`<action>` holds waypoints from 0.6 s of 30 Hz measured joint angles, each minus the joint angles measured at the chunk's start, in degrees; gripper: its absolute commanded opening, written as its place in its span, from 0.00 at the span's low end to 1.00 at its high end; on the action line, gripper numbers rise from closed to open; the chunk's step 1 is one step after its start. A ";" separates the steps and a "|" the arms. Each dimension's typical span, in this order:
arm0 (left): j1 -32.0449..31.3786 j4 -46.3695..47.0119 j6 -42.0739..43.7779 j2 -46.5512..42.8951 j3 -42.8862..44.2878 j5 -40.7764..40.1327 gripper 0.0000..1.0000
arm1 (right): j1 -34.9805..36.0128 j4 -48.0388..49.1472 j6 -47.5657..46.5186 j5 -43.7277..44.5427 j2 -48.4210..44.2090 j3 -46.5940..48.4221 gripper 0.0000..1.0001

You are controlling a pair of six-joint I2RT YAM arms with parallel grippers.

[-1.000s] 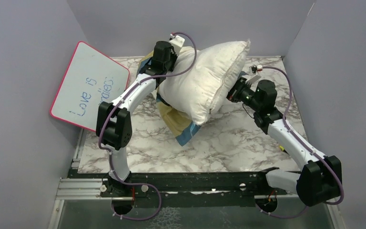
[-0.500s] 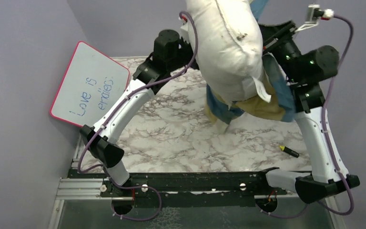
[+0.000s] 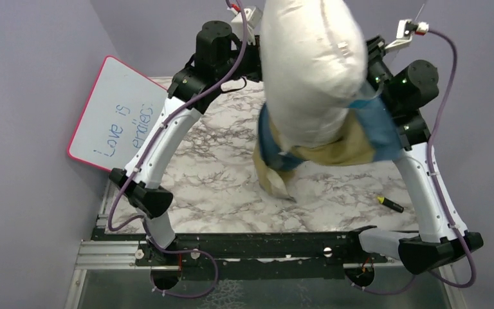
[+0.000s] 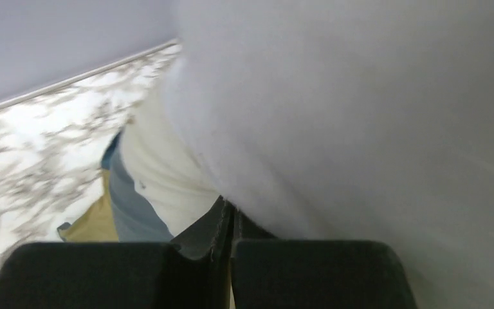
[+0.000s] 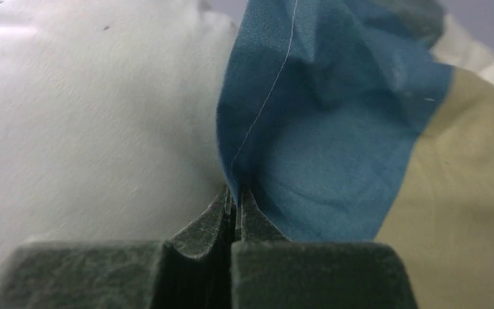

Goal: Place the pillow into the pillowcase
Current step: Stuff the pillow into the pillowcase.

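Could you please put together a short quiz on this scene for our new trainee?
1. True or false: the pillow lies flat on the table.
2. The right gripper is shut on: A) the pillow's white fabric; B) a blue edge of the pillowcase; C) nothing at all.
3. What small item lies on the table beside the right arm?

Key
1. False: it is held up in the air between the two arms.
2. B.
3. A marker, black with a yellow end.
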 measured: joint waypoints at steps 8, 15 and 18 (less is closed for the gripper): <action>1.33 0.70 0.15 -2.84 -12.85 -9.62 0.00 | -0.20 -16.90 2.56 1.29 9.38 15.43 0.00; -2.60 -6.14 0.50 -2.40 0.55 -5.29 0.00 | -1.90 -6.91 9.07 1.38 0.39 -0.11 0.00; 3.52 -5.79 1.16 4.59 12.57 -7.15 0.00 | -2.19 -11.19 9.16 2.34 0.28 3.93 0.00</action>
